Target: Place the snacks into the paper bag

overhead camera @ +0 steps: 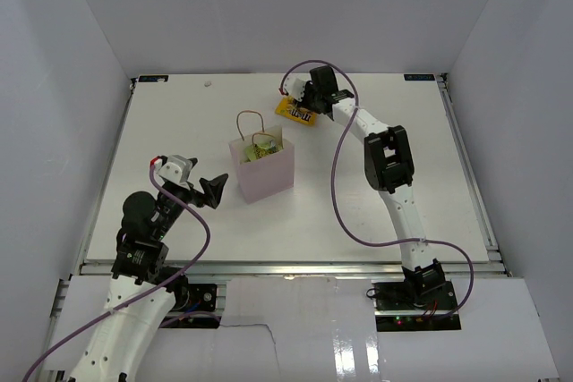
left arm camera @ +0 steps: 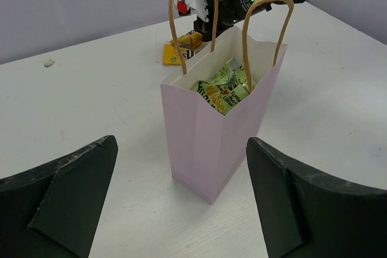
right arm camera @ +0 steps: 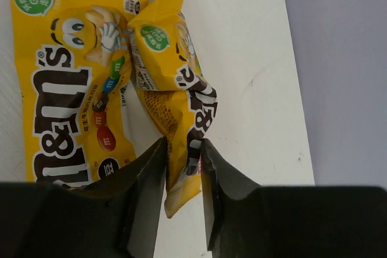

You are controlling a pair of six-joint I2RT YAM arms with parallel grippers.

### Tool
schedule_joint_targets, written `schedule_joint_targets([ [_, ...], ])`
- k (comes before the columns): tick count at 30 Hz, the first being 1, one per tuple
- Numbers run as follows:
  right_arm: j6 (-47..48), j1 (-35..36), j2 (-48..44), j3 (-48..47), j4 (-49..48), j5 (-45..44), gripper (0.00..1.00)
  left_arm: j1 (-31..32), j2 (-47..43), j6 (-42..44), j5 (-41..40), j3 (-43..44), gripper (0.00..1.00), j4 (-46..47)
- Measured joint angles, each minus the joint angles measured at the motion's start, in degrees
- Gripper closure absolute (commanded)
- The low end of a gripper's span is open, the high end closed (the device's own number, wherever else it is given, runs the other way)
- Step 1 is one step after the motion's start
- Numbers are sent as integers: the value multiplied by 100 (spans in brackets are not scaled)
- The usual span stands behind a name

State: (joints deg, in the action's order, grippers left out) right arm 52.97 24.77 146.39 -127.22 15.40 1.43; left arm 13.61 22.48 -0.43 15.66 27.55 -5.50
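Note:
The pale pink paper bag (overhead camera: 263, 172) stands upright mid-table, with a lime-green snack packet (left arm camera: 222, 87) inside it. My left gripper (overhead camera: 215, 191) is open and empty just left of the bag (left arm camera: 211, 143), which sits between and beyond its fingers. My right gripper (overhead camera: 307, 101) is at the far side of the table, shut on a crumpled yellow snack packet (right arm camera: 175, 107). A second yellow packet (right arm camera: 72, 83) lies flat beside it on the table. The yellow packets also show behind the bag in the left wrist view (left arm camera: 178, 49).
The white table (overhead camera: 419, 191) is walled by white panels on three sides. A small scrap (overhead camera: 208, 84) lies near the far edge. A purple cable (overhead camera: 338, 185) loops along the right arm.

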Motion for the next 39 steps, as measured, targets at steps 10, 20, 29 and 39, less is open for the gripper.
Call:
schedule_joint_targets([
  [10, -177, -166, -109, 378, -258, 52, 92, -7, 17, 0, 35, -13, 2, 42],
  [20, -1451, -647, -3077, 3790, -212, 1558, 92, -31, -382, -315, 1172, -238, 2, 678],
  [29, -2015, -907, -6553, 6599, -269, 3128, 92, -28, 24, -3672, 1849, -470, 2, 2039],
  [39, -1346, -258, -8828, 7737, 426, 4328, 92, 223, 361, -6907, 1572, -1137, 2, 2210],
])
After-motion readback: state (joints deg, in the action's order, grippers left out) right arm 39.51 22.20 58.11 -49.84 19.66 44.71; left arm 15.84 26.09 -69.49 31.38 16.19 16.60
